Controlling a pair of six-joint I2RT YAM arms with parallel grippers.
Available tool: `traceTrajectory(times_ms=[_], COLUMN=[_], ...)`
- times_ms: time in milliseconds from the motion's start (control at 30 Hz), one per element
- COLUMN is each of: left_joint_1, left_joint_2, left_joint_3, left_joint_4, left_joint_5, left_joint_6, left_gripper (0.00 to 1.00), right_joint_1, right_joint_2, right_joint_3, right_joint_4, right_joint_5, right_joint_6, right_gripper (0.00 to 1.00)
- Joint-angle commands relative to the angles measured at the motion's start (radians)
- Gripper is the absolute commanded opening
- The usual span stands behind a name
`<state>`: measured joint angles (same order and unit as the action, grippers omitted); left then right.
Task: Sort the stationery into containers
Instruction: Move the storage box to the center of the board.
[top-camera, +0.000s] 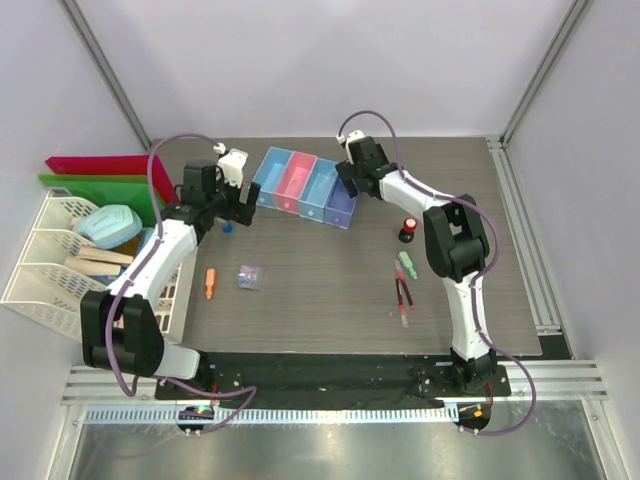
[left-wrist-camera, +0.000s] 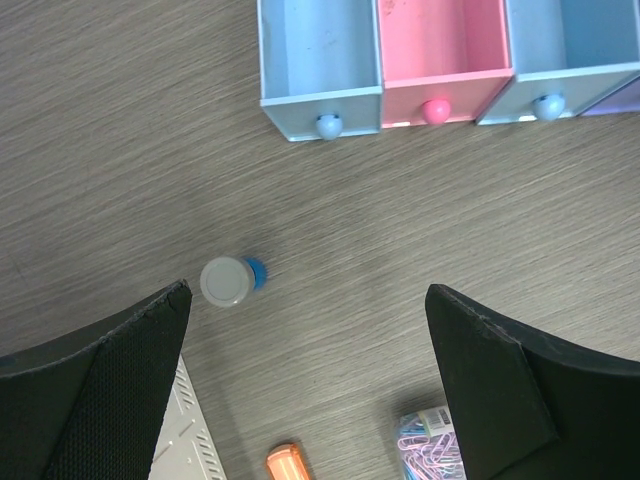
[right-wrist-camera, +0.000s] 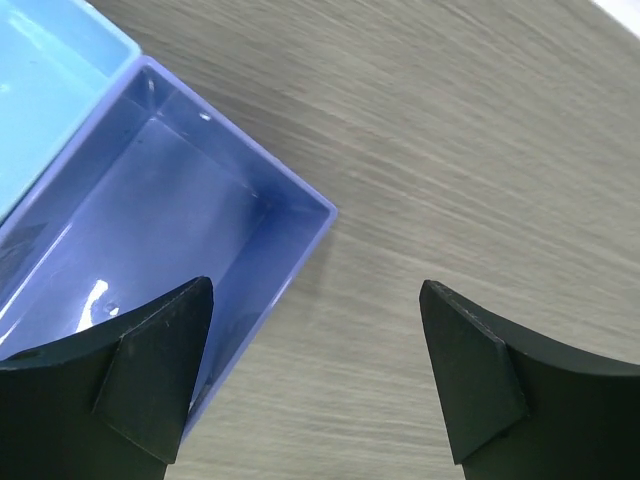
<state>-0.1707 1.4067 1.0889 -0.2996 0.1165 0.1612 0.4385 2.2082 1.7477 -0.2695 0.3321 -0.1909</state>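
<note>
Below the left gripper (left-wrist-camera: 307, 298), on the bare table (left-wrist-camera: 120, 150) — found the blue-capped bottle (left-wrist-camera: 232, 280), inside the span of the fingers but well off centre, close to the finger (left-wrist-camera: 110, 380) on the side of the mesh tray (top-camera: 30, 270). Saw it almost end-on from the wrist: pale round face up, a sliver of blue at its edge. Judged it upright, with no long axis across the table to line the jaws up with. Found that gripper spread wide, holding nothing. Judged the coming move a small sideways shift toward that finger's side to centre the bottle, then a straight drop and a close. Placed the containers (left-wrist-camera: 322, 98) just beyond the bottle, away from the arm bases, light-blue end box nearest.

Over at the other end of the row, found the right gripper (right-wrist-camera: 315, 290) above the outer corner of the purple box (right-wrist-camera: 170, 230), likewise open and empty-handed; saw nothing in the visible part of that box. Put the red-capped bottle (top-camera: 408, 230), green eraser (top-camera: 407, 265) and pens (top-camera: 402, 297) on the right arm's side. Put the orange marker (top-camera: 210, 284) and clear packet (top-camera: 249, 276) on the left's — both nearer the bases than the blue-capped bottle. Rated the left arm plainly the nearer one for that bottle.
</note>
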Motion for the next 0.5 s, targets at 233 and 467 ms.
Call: traceTrajectory(times_ms=[233, 467], left_joint_1=[-0.001, -0.001], left_joint_2=[0.024, 0.043], left_joint_3=[-0.006, 0.002], left_joint_4=[0.06, 0.062], left_joint_5=[0.011, 0.034], left_joint_6=[-0.006, -0.034], left_gripper=[1.0, 1.0], right_joint_1=[-0.087, -0.139], right_joint_2=[0.025, 0.071], right_joint_3=[0.084, 0.205], right_joint_4=[-0.01, -0.01], right_joint_5=[0.053, 0.067], right_joint_6=[-0.241, -0.317], right_gripper=[0.9, 0.91])
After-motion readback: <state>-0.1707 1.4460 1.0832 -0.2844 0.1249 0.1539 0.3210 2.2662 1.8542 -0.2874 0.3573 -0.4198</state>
